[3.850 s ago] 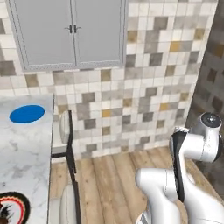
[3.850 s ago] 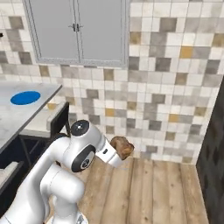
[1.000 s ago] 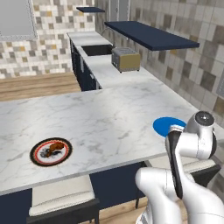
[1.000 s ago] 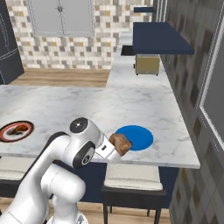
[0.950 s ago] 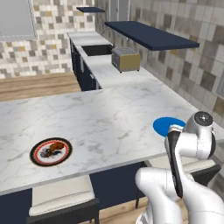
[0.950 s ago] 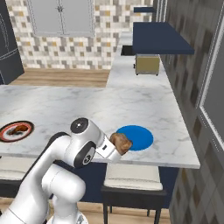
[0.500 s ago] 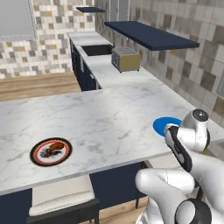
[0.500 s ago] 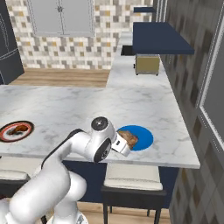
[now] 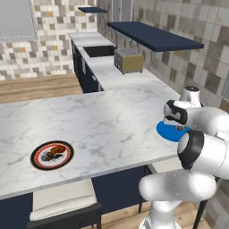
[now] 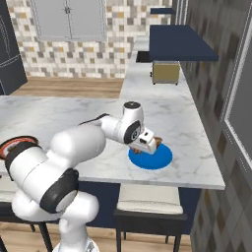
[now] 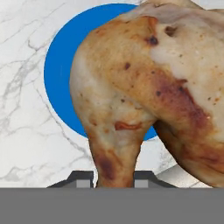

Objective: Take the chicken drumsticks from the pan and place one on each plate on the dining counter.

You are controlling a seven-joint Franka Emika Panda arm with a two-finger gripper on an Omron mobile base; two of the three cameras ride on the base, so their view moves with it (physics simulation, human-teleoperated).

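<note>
My gripper (image 10: 152, 144) is shut on a tan-brown chicken drumstick (image 11: 148, 87), held just above the blue plate (image 10: 150, 157) near the right end of the white marble dining counter (image 9: 107, 120). In the hand view the drumstick rises between my two fingertips (image 11: 83, 179), with the blue plate (image 11: 63, 65) behind it. From the left base camera, my gripper (image 9: 179, 127) hangs over the blue plate (image 9: 170, 133). Another drumstick (image 9: 56, 151) lies on the red-rimmed plate (image 9: 51, 155) at the counter's left. The pan is out of view.
A toaster (image 9: 128, 61) and a sink (image 9: 98, 51) sit on the far navy cabinet run, under a dark shelf (image 9: 154, 36). Stools (image 10: 147, 199) stand under the counter's near edge. A tiled wall closes the right side.
Since the earliest frames the base has driven to the dining counter. Over the last second the arm has stretched forward, carrying the drumstick out over the blue plate.
</note>
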